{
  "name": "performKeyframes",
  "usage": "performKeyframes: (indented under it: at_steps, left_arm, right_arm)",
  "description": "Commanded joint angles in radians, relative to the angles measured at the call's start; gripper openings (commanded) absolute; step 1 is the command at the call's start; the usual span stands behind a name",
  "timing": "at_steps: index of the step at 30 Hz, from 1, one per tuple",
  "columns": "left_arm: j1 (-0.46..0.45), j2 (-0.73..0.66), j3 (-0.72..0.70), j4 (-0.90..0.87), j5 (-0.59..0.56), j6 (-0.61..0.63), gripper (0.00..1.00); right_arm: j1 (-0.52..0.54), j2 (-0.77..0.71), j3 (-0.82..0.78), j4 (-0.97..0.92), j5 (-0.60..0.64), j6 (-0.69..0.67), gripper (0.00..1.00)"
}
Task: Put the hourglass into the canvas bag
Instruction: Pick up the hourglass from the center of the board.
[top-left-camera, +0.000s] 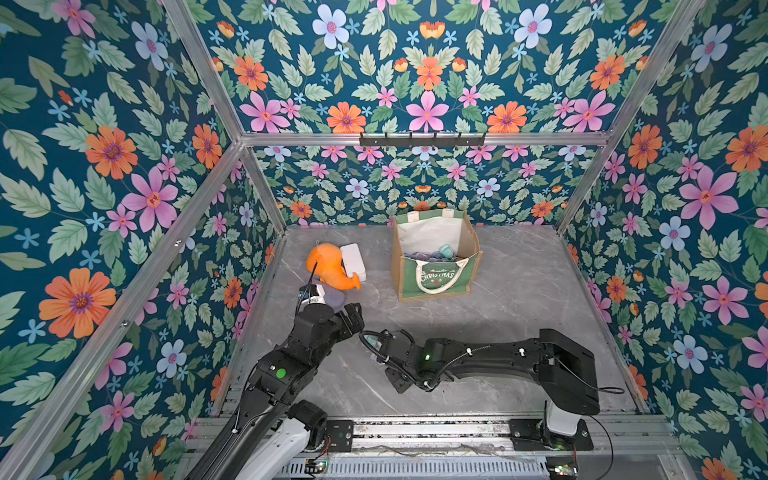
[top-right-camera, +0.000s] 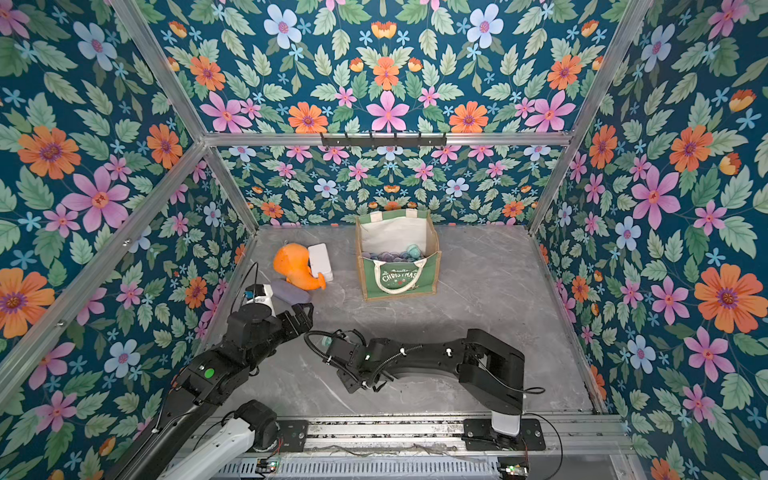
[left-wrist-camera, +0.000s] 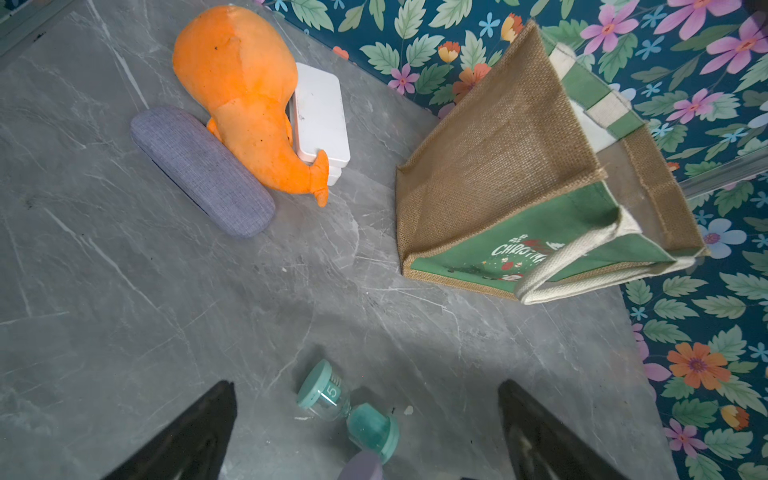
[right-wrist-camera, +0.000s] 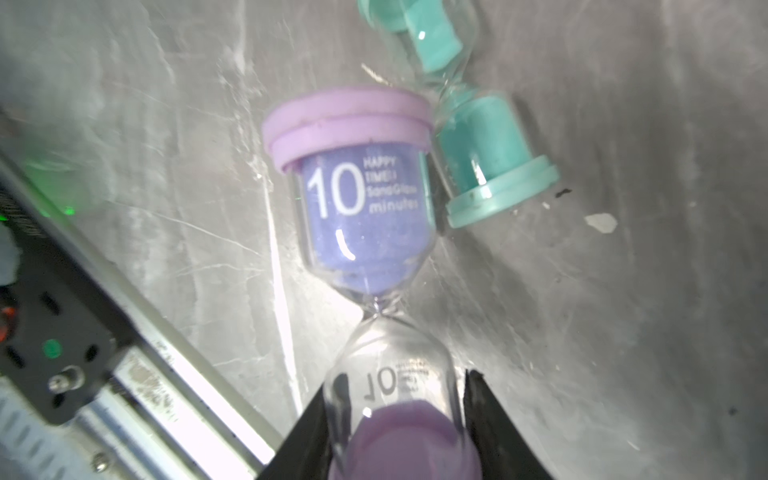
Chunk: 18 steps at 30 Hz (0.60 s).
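Right pincer (right-wrist-camera: 395, 415) pinches the purple hourglass (right-wrist-camera: 365, 224) by one glass bulb, near the tabletop's (top-left-camera: 519, 291) front edge. Teal hourglass (right-wrist-camera: 478, 145) lies just beside it. Left pincer (left-wrist-camera: 365, 386) spread, holding nothing. Canvas bag (top-left-camera: 436, 274) stands upright at the rear, well apart.

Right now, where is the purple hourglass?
In the right wrist view, the purple hourglass is clamped in the right pincer, beside the teal hourglass lying on the table.

Enclosure walls: dark teal floral wallpaper (top-left-camera: 424, 62), pink, orange and pale blue blooms, seamed by aluminium frame bars (top-left-camera: 291, 139). Black hook rail (top-left-camera: 422, 140) on back bar. Floor (top-left-camera: 519, 291): grey marble-look slab, evenly lit.
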<state>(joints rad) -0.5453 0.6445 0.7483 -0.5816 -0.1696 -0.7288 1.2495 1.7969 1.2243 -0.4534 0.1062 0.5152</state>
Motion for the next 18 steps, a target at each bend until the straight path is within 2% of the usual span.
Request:
performKeyframes:
  at_steps: [1,10,18]
  left_arm:
    - [0.0,-0.001,0.026,-0.021,-0.027,0.019,1.0]
    - [-0.001,0.042,0.118,-0.012,-0.029,0.067,1.0]
    - [-0.001,0.135,0.182,0.074,0.044,0.114,1.0]
  right_arm:
    - [-0.017,-0.048,-0.01,0.006,0.0,0.001,0.41]
    - [-0.133,-0.244,0.002,-0.046,-0.021,-0.017,0.41]
    - [-0.297,-0.329,0.144,-0.162,-0.011,-0.096,0.41]
